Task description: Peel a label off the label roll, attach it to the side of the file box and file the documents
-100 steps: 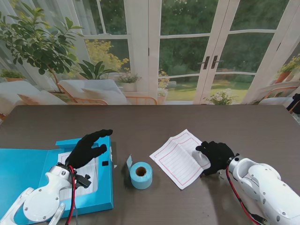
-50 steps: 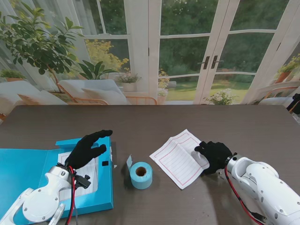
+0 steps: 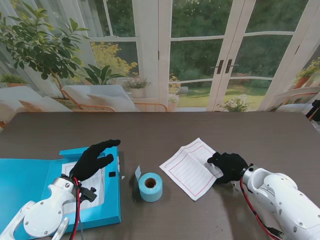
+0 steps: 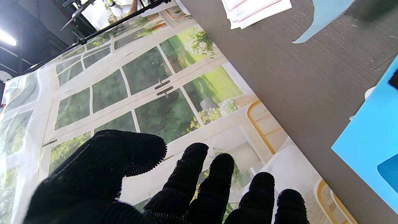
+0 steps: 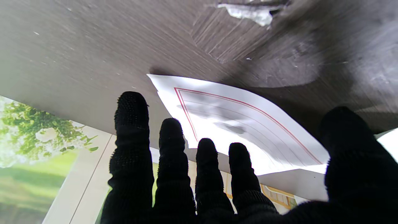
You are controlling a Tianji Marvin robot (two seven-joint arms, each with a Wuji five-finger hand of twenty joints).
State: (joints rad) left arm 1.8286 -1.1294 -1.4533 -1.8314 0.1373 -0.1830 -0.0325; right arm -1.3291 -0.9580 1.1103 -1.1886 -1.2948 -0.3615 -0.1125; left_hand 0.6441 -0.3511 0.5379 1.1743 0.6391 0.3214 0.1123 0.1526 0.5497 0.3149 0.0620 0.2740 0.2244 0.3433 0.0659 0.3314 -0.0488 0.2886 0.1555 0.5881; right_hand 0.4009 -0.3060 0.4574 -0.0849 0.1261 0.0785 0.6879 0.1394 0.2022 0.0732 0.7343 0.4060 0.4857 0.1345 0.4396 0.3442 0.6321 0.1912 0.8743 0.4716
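Note:
The blue file box (image 3: 30,180) lies open at the left with a white sheet (image 3: 97,185) inside. My left hand (image 3: 92,160) hovers over its right part, fingers spread and holding nothing; the wrist view shows the same open left hand (image 4: 174,186) beside the box's blue edge (image 4: 373,143). The light-blue label roll (image 3: 150,186) stands in the middle with a loose label tail (image 3: 137,173) sticking up. The red-lined documents (image 3: 187,167) lie to its right. My right hand (image 3: 230,166) is open at their right edge. In the right wrist view the documents (image 5: 242,124) curve up between fingers (image 5: 205,165) and thumb.
The dark wooden table (image 3: 165,130) runs back to a printed backdrop of windows and plants. A small black object (image 3: 112,174) sits on the box's right panel. A bit of torn white paper (image 5: 248,12) lies on the table on the near side of the documents.
My right hand has crept slightly to the left along the documents' edge, and that edge now lifts a little. The left hand, box and roll have not moved.

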